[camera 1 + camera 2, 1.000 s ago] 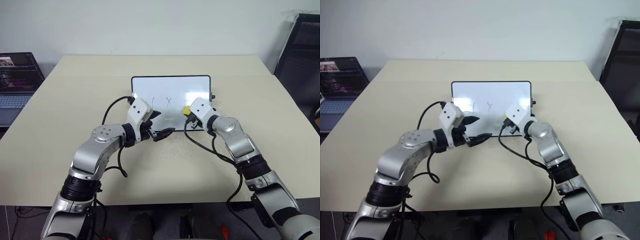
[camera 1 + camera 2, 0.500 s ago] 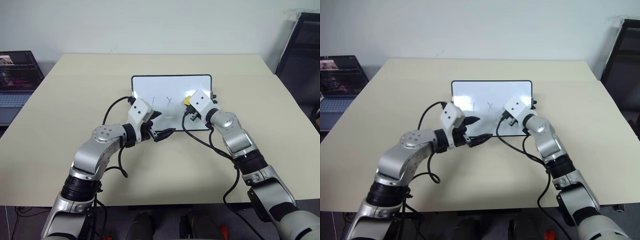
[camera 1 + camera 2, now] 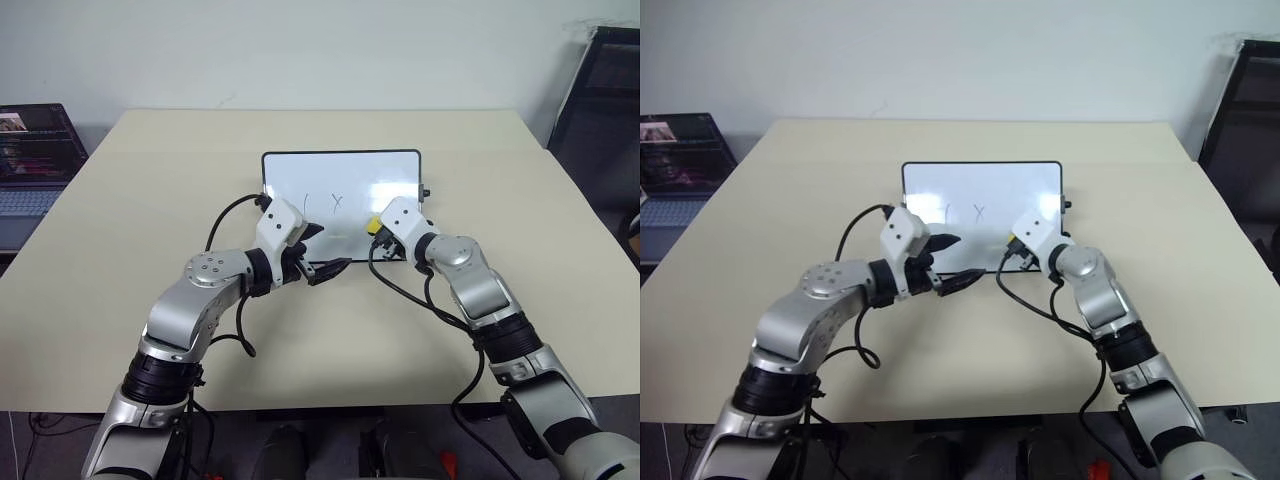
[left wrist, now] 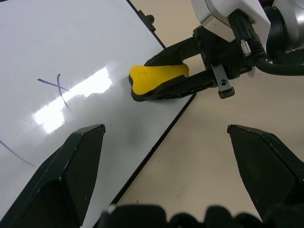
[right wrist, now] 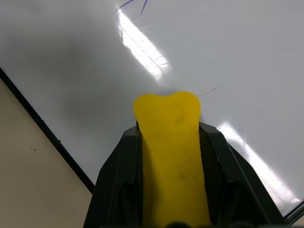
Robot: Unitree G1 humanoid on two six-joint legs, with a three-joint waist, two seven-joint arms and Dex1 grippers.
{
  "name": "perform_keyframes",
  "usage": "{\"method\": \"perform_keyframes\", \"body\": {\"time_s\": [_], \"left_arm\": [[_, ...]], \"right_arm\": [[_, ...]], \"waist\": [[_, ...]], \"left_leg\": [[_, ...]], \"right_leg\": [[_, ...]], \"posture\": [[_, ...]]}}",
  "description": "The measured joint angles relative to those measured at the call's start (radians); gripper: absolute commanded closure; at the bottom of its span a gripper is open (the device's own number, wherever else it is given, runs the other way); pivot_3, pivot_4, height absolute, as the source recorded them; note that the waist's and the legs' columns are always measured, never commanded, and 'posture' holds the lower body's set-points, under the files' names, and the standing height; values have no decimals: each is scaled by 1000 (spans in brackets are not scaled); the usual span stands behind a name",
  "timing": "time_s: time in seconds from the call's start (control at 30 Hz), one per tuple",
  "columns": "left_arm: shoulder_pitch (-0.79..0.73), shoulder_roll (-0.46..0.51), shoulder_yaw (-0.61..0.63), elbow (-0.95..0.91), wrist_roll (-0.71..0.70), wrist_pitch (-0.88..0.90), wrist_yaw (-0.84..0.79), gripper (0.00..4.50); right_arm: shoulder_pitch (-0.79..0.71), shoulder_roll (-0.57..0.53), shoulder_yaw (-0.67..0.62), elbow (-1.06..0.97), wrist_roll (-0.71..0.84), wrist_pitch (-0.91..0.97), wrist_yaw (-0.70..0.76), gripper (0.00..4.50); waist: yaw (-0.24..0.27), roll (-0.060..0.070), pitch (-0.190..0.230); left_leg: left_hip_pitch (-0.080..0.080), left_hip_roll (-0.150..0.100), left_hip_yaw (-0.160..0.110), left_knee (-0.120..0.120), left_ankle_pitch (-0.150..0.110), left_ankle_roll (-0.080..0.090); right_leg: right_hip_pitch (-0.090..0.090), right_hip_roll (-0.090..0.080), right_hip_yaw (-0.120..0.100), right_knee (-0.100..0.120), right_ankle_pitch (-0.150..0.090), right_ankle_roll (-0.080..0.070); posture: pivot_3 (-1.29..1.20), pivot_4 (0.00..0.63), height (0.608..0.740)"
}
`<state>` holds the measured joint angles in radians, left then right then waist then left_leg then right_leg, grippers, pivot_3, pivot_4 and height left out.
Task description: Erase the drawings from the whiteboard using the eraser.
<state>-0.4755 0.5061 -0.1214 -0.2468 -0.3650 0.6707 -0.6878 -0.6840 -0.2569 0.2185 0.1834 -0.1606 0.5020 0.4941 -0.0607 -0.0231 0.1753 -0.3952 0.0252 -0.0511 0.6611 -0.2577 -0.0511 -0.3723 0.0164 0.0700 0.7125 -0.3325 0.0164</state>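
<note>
left gripper (image 3: 318,252) sits lower-centre of the head view w/ fingers spread, nothing in them, at the whiteboard (image 3: 340,172) near edge — hovering, not holding it. drawings (image 3: 325,202): a curved stroke & an "x" centre-board, unerased. right of them, right gripper (image 3: 374,226) pinches the eraser (image 4: 156,79) dark side down on the board's lower-right, placed to wipe leftward. no brand/label readable — only the "x".
</note>
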Motion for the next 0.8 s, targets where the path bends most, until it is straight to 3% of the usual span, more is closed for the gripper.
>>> {"method": "perform_keyframes", "body": {"time_s": [0.43, 0.67, 0.8], "left_arm": [[12, 0, 0, 0, 0, -1, 3, 0], [17, 0, 2, -3, 1, -1, 6, 0], [17, -1, 2, -3, 1, -3, 8, 0]], "right_arm": [[-54, 15, -60, 63, 24, -53, -121, 3304], [12, -74, 44, -52, 21, 16, 30, 3304], [24, -68, 45, -60, 23, 16, 18, 3304]], "waist": [[4, 0, 1], [3, 0, 1], [1, -1, 1]], "left_leg": [[-2, 0, -1, -1, 0, 0], [-3, 0, -1, -1, 0, 0], [-2, 0, -1, -1, 0, 0]], "right_leg": [[-1, 0, 0, -2, 0, 0], [-1, 0, -1, -3, 0, 0], [-1, 0, -1, -3, 0, 0]], "posture": [[0, 150, 740], [0, 150, 740], [0, 150, 740]]}}
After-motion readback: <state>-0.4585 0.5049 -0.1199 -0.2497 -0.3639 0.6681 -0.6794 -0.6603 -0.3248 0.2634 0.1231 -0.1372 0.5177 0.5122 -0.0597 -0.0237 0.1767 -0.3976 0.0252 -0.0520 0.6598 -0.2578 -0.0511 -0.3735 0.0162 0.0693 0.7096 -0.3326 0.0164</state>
